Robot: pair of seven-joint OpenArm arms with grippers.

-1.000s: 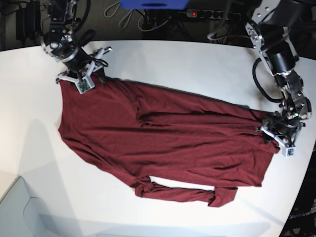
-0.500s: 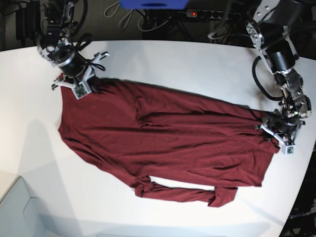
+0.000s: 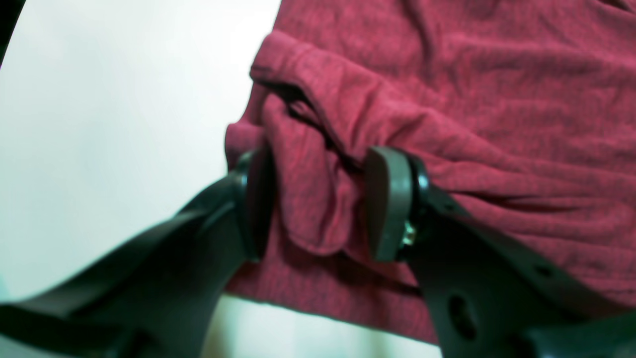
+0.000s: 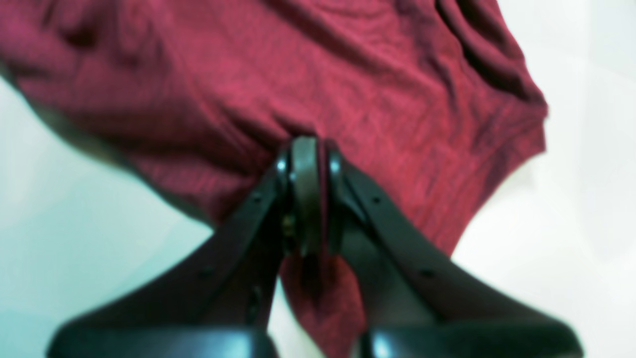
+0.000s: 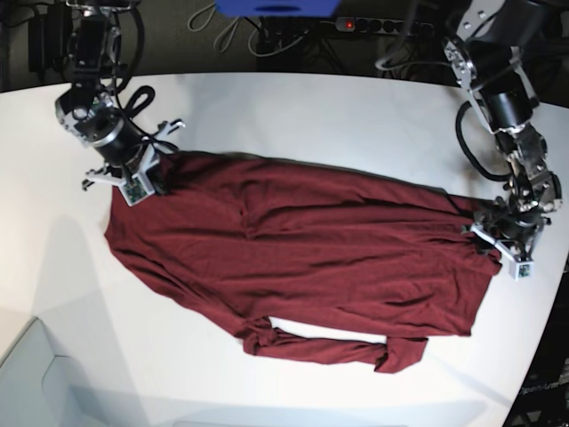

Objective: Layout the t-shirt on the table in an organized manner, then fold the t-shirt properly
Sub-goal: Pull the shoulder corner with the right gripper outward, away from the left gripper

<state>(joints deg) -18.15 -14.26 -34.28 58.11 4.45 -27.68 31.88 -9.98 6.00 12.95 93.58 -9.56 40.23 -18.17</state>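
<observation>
Seen left to right in the base view. At far left, right gripper (image 5: pixel 153 174) clenched on the upper left corner of the t-shirt (image 5: pixel 302 253), pads pressed together in the right wrist view with a thin fold of maroon cloth (image 4: pixel 348 99) pinched between them and more cloth hanging below. Shifted since a second ago: then farther up and to the right, by the collar end, and wider apart; now lower and farther left, with the corner drawn out that way. Top edge of the shirt pulled straighter than before, running from that corner down toward the right.

Across the middle, t-shirt spread flat on the white desk (image 5: pixel 338 116), long axis slanting from upper left to lower right, a few shallow creases along the body. One sleeve folded along the lower edge, its cuff bunched at lower right, unchanged from the earlier frames.

At far right, left gripper (image 5: pixel 496 233) grasping the shirt's right end near the desk's curved edge, in the same place as a second ago. In the left wrist view, pads (image 3: pixel 390 204) held apart by a thick bunched roll of cloth (image 3: pixel 318 199) between them, bare desk (image 3: pixel 99 99) beside it.
</observation>
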